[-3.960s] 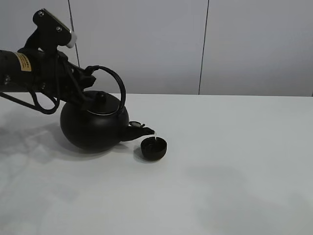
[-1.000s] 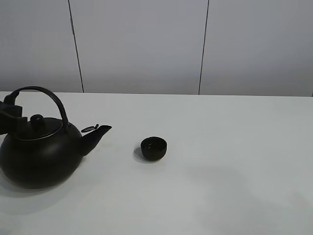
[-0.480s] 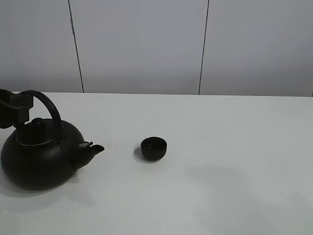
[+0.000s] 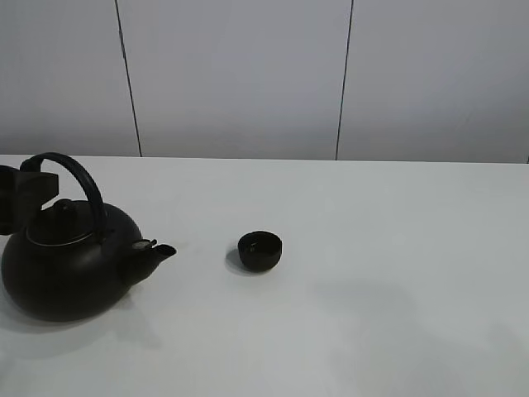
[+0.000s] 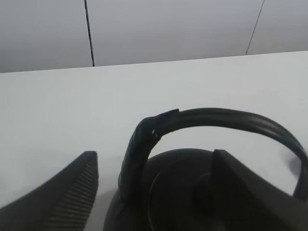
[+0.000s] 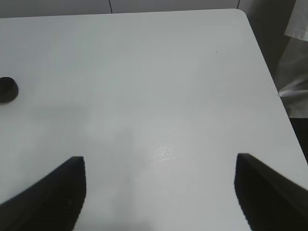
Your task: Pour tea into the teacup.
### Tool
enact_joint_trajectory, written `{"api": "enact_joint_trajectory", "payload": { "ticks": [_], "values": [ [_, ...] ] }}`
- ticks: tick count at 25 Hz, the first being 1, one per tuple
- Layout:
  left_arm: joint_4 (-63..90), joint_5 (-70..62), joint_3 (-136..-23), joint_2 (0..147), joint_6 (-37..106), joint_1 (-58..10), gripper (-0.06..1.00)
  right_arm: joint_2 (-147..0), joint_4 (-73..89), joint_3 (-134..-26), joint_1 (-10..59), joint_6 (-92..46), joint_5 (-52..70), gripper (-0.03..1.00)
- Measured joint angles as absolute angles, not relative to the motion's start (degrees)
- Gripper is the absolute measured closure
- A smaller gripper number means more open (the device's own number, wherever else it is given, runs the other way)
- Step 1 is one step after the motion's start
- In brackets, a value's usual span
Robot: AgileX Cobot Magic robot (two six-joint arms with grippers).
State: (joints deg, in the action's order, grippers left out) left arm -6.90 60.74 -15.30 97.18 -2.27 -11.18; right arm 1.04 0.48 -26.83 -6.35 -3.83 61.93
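The small black teacup (image 4: 260, 251) stands on the white table near the middle; it also shows in the right wrist view (image 6: 7, 90). The big black kettle (image 4: 70, 273) stands upright at the left, its spout toward the teacup, well apart from it. My left gripper (image 4: 26, 197) is at the kettle's arched handle (image 4: 83, 178). In the left wrist view its jaws (image 5: 154, 192) stand wide open on either side of the handle (image 5: 144, 139), not touching it. My right gripper (image 6: 159, 192) is open and empty above bare table, out of the exterior view.
The white table (image 4: 372, 289) runs to a grey panelled wall (image 4: 248, 74) at the back. Its right edge and far corner (image 6: 240, 14) show in the right wrist view, with a dark gap beyond.
Four seconds ago the kettle was tilted with its spout over the teacup. It has since moved left and come down level on the table. The left gripper now stands open around the handle.
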Motion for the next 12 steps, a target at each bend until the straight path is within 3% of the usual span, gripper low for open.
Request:
{"api": "enact_joint_trajectory", "payload": {
  "ticks": [3, 7, 12],
  "values": [
    [-6.9, 59.2, -14.9, 94.4, -2.3, -11.2, 0.37, 1.0, 0.5, -26.8, -6.4, -3.8, 61.9, 0.39],
    [-6.9, 50.7, -14.9, 87.2, -3.7, -11.2, 0.35, 1.0, 0.5, -26.8, -6.4, -3.8, 62.0, 0.39],
    [-10.2, 24.6, -21.5, 73.3, -8.7, -11.2, 0.34, 1.0, 0.5, -26.8, -6.4, -3.8, 61.9, 0.39]
  ]
}}
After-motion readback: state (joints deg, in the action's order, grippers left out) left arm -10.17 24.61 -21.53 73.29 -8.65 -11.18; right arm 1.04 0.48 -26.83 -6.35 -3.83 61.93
